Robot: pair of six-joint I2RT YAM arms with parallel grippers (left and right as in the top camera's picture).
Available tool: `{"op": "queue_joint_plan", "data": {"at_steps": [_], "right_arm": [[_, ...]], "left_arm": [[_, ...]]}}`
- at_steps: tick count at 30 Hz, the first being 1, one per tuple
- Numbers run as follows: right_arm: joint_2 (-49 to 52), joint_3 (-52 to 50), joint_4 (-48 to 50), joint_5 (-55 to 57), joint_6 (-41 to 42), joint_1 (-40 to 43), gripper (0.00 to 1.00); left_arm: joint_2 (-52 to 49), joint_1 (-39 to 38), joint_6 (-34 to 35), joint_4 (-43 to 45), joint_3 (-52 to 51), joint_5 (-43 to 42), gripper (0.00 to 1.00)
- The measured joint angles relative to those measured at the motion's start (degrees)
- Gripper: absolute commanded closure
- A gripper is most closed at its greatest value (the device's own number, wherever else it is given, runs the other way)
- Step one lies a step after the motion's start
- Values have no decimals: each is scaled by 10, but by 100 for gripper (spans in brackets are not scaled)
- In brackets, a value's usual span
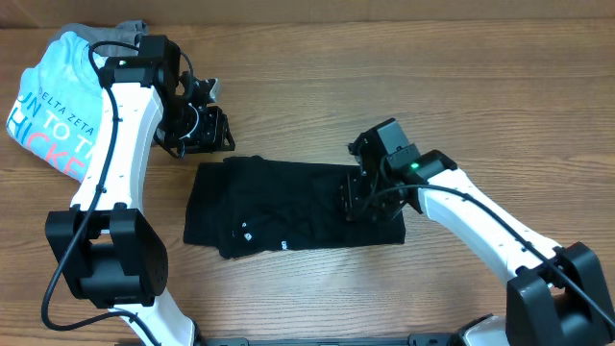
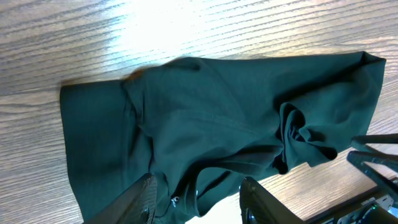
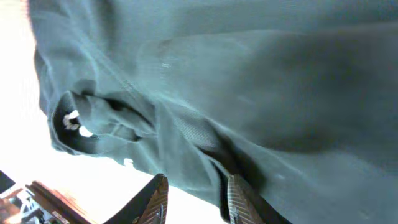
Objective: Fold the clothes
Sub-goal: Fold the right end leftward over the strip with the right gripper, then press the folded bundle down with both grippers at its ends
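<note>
The clothes, a black T-shirt [image 1: 288, 207], lie folded into a rough rectangle in the middle of the wooden table, with a tiny white label [image 1: 244, 229] near the front edge. My left gripper [image 1: 207, 130] hovers beyond the shirt's far left corner, off the cloth. In the left wrist view the shirt [image 2: 217, 124] fills much of the frame and the gripper [image 2: 199, 205] is open with nothing pinched. My right gripper [image 1: 360, 197] is low over the shirt's right end. Its jaws [image 3: 196, 199] stand apart, with a fold of the black fabric [image 3: 249, 93] lying loose beside one finger [image 3: 239, 199].
A light blue T-shirt with white and pink lettering [image 1: 53, 106] lies at the back left, and a grey garment [image 1: 115, 34] peeks out behind it. The left arm reaches over that pile. Bare wood table [image 1: 432, 96] surrounds the black shirt.
</note>
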State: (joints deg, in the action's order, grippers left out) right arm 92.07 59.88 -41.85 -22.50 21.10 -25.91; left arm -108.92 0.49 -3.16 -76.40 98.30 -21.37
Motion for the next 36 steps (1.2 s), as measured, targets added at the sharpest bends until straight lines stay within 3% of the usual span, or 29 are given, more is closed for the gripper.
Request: {"op": "queue_joint_plan", "data": {"at_steps": [4,9,12,15,21,26,36], "right_arm": [[-18,0,-32,11,1,45,83],[-20,-3,-45,22,17,80,91],[-11,-22,-20,18,42,69,93],[12,-49,30,-7,67,42,93],[54,-65,100,-66,108,-45,94],[56,-65,109,-117,97,-92,96],[-46,-37,13,-67,35,36,96]], "left_arm": [[0,0,0,-3,0,0,51],[0,0,14,-19,0,17,48],[0,3,43,-42,0,43,43],[0,11,77,-54,0,78,29],[0,56,126,-66,0,117,25],[0,74,138,-61,-25,118,21],[0,60,137,25,-175,67,17]]}}
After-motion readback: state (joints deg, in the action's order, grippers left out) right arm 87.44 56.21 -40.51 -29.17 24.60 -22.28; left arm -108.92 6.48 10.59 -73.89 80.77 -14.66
